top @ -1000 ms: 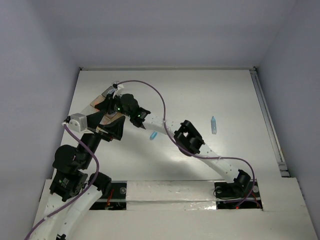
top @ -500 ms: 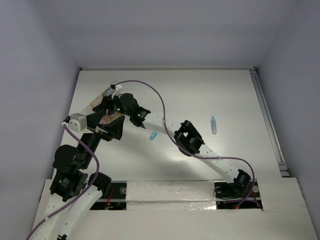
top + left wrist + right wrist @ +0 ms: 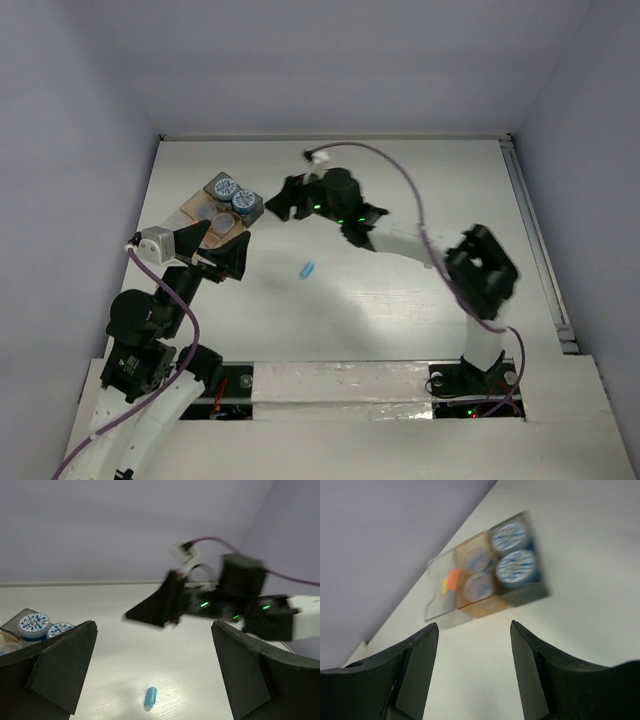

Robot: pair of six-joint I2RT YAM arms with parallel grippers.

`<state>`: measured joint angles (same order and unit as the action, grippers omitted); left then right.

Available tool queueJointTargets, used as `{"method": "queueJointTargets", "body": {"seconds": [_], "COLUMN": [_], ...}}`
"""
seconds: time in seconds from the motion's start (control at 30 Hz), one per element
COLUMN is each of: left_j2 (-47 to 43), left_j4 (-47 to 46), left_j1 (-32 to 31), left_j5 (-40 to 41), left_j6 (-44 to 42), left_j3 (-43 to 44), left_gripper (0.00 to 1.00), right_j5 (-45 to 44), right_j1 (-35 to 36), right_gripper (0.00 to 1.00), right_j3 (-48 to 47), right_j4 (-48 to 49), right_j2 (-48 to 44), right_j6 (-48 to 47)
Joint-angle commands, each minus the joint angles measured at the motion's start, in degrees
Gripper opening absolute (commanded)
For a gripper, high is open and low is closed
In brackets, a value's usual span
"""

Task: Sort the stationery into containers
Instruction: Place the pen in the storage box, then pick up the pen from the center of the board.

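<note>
My left gripper [image 3: 154, 645] hangs low over the pale, faintly grained table [image 3: 450, 180], its 2 dark, wedge-shaped fingers spread wide with nothing between them, just at 6 o'clock from the containers. My right gripper [image 3: 472, 630] stands at 3 o'clock from the same cluster, its matte black jaws parted and empty; the left wrist view shows it only as a blur. The containers sit toward 10 o'clock on the table, packed side by side: a dark grey box [image 3: 525, 595], a tan wood-coloured tray [image 3: 481, 608] and a clear plastic tray [image 3: 436, 607]. Inside the grey box stand 2 round tubs [image 3: 511, 536], their flat white lids printed in blue. The tan tray holds 2 translucent cups [image 3: 479, 584], seen as soft circles. In the clear tray lies an orange eraser block [image 3: 453, 579] with a yellow block [image 3: 445, 585] touching it. A short blue pen [image 3: 150, 697], smooth and round-ended, lies flat on the bare table at 5 o'clock from the cluster, well apart from every tray and below the gap between my left fingers.
</note>
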<state>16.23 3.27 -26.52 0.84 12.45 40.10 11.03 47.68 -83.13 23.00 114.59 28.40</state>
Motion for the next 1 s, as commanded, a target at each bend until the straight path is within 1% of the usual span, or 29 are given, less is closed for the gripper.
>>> {"method": "queueJointTargets", "body": {"seconds": [0.0, 0.03, 0.07, 0.1, 0.13, 0.17, 0.2, 0.23, 0.27, 0.33, 0.37, 0.4, 0.47, 0.57, 0.63, 0.67, 0.83, 0.87, 0.9, 0.97], "left_j2": [-1.37, -1.46, -1.46, -1.55, -1.73, -1.99, -2.08, -2.08, -2.08, -1.9, -1.82, -1.64, -1.55, -0.94, -0.23, -0.06, 1.87, 2.31, 3.45, 5.21], "left_j4": [-2.74, -2.83, -2.83, -2.83, -2.74, -2.74, -2.65, -2.57, -2.48, -2.39, -2.39, -2.13, -2.13, -1.69, -1.25, -1.16, -0.81, -0.72, -0.11, 0.68], "left_j1": [-0.28, -0.98, -0.99, -1.51, -1.51, -2.04, -2.56, -2.57, -2.57, -3.18, -3.79, -3.8, -4.41, -4.94, -5.55, -5.56, -5.56, -5.56, -5.56, -5.56], "left_j5": [-0.58, -0.58, -0.58, -0.58, -0.58, -0.49, -0.23, -0.05, 0.21, 0.21, 0.21, 0.21, 0.3, 0.48, 0.56, 0.65, 0.39, 0.48, 0.74, 1.62], "left_j6": [-0.32, -0.32, -0.32, -0.41, -0.49, -0.58, -0.58, -0.58, -0.67, -0.67, -0.58, -0.58, -0.58, -0.67, -0.58, -0.58, -0.32, -0.23, -0.14, 0.03], "left_j3": [-0.02, -0.02, 0.07, 0.07, 0.07, -0.02, -0.11, -0.11, -0.02, -0.02, -0.02, -0.02, -0.02, 0.16, 0.24, 0.25, 0.25, 0.25, 0.33, 0.86], "left_gripper": [0.99, 0.99, 0.99, 0.99, 0.99, 0.99, 0.99, 0.99, 0.99, 0.99, 0.99, 0.99, 0.99, 0.99, 0.99, 0.99, 0.99, 0.99, 0.99, 0.99], "right_j5": [-13.46, -14.88, -16.46, -17.61, -19.53, -23.21, -24.03, -24.64, -25.69, -27.1, -27.63, -27.64, -27.55, -26.59, -25.1, -23.0, -20.52, -20.08, -19.47, -17.89], "right_j1": [-7.32, -9.34, -13.19, -14.88, -16.55, -18.13, -21.37, -22.97, -24.55, -28.16, -29.3, -30.44, -33.0, -34.67, -35.99, -36.51, -37.05, -37.05, -37.05, -37.05], "right_gripper": [0.65, 0.65, 0.64, 0.63, 0.63, 0.62, 0.62, 0.62, 0.62, 0.63, 0.66, 0.72, 0.79, 0.8, 0.78, 0.77, 0.68, 0.64, 0.55, 0.48], "right_j3": [13.49, 19.35, 21.76, 23.96, 27.38, 28.54, 29.51, 30.39, 31.62, 31.89, 31.89, 31.2, 30.05, 27.77, 27.24, 26.89, 23.46, 21.71, 20.91, 20.12], "right_j4": [-3.55, -8.45, -11.03, -13.57, -18.65, -21.39, -24.29, -28.76, -30.54, -35.98, -37.4, -39.07, -43.47, -47.08, -47.18, -47.17, -46.47, -46.65, -46.91, -46.91], "right_j2": [-18.1, -21.21, -23.94, -28.76, -30.63, -32.04, -33.1, -34.68, -35.21, -35.48, -35.22, -34.7, -31.81, -27.24, -25.56, -24.77, -17.93, -16.69, -15.54, -13.43], "right_j6": [-3.01, -1.26, -0.55, -0.37, -0.71, -0.8, -0.81, -0.98, -1.16, -1.77, -2.29, -2.73, -4.58, -6.78, -8.1, -8.54, -10.82, -11.09, -11.26, -11.53]}}
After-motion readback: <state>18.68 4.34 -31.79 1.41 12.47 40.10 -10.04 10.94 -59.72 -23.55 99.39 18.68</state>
